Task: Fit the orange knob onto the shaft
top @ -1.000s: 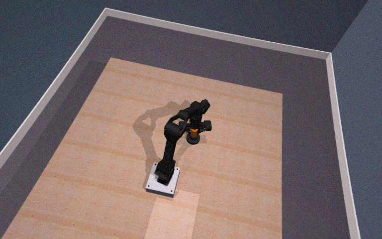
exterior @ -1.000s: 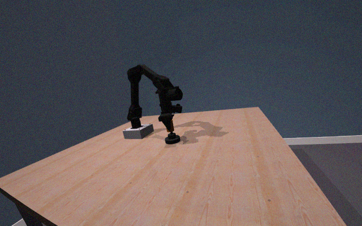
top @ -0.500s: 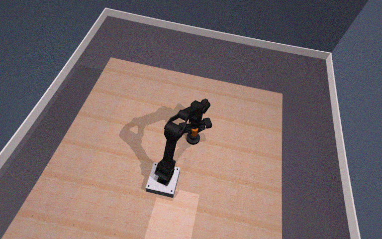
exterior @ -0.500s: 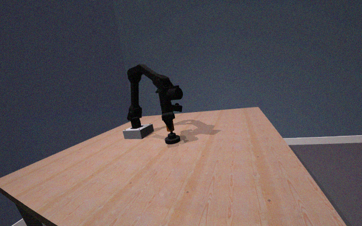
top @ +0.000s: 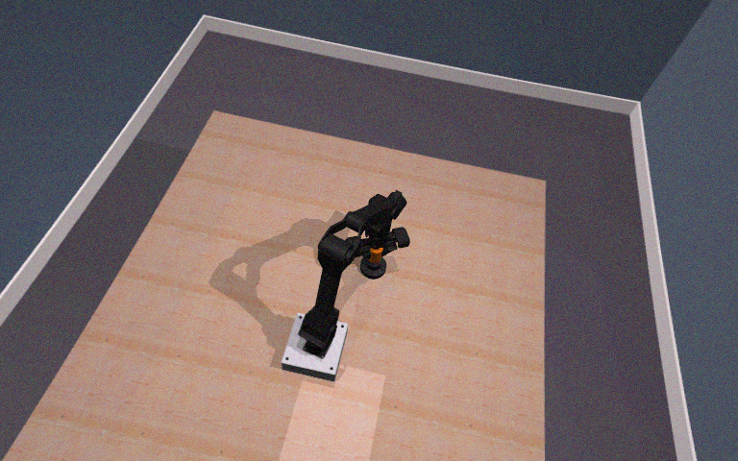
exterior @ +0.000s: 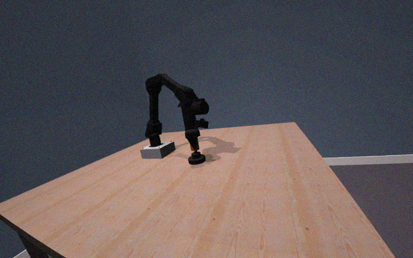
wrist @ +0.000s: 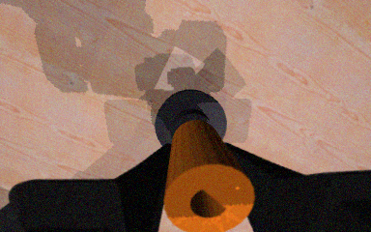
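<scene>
The orange knob (top: pixel 376 254) (exterior: pixel 193 148) (wrist: pixel 205 157) is held between the fingers of my gripper (top: pixel 376 251) (exterior: pixel 194 146) (wrist: pixel 196 148), which is shut on it. Its top end, with a D-shaped hole, faces the wrist camera. The dark round pedestal (top: pixel 373 270) (exterior: pixel 196 159) (wrist: pixel 169 103) stands on the table right under the knob. In the exterior view the knob's lower end is just above the raised middle of the pedestal, about at the shaft's top. The knob hides most of the shaft, and I cannot tell whether the two touch or how the flat sides line up.
The arm's pale base block (top: pixel 313 360) (exterior: pixel 157 151) stands on the wooden table (top: pixel 462 336) (exterior: pixel 213 197), behind the pedestal in the exterior view. The arm's shadow falls around the pedestal.
</scene>
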`<state>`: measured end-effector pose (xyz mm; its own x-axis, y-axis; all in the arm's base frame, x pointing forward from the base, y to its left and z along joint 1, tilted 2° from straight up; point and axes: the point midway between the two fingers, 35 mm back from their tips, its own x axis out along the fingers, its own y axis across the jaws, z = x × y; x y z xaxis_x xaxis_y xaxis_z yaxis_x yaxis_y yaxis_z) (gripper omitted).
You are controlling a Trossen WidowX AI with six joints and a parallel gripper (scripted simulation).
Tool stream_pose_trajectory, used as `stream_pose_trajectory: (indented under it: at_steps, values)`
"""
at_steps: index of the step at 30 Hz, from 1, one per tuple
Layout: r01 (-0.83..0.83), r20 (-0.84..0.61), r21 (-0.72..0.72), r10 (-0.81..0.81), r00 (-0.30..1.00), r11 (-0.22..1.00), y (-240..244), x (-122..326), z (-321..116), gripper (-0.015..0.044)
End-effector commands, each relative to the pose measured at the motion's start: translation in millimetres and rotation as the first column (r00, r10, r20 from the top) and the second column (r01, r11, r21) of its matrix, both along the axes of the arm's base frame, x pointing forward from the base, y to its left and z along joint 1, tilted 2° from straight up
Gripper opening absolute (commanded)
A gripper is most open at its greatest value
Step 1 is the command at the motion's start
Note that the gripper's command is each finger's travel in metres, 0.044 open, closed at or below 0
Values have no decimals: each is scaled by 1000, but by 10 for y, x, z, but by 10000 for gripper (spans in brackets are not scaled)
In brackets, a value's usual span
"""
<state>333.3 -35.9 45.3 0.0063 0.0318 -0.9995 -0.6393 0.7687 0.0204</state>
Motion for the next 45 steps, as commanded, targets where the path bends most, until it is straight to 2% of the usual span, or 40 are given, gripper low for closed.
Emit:
stream_pose_trajectory:
  at_steps: [1, 17, 24, 45]
  values:
    - [-5, 2, -4, 5, 1000, 1000, -4, -9, -1, 0]
    - [-13, 1, -4, 13, 1000, 1000, 2, -61, 37, 0]
    - [-212, 7, -6, 212, 977, 977, 2, -65, 58, 0]
    - [-212, 7, -6, 212, 977, 977, -10, 20, 10, 0]
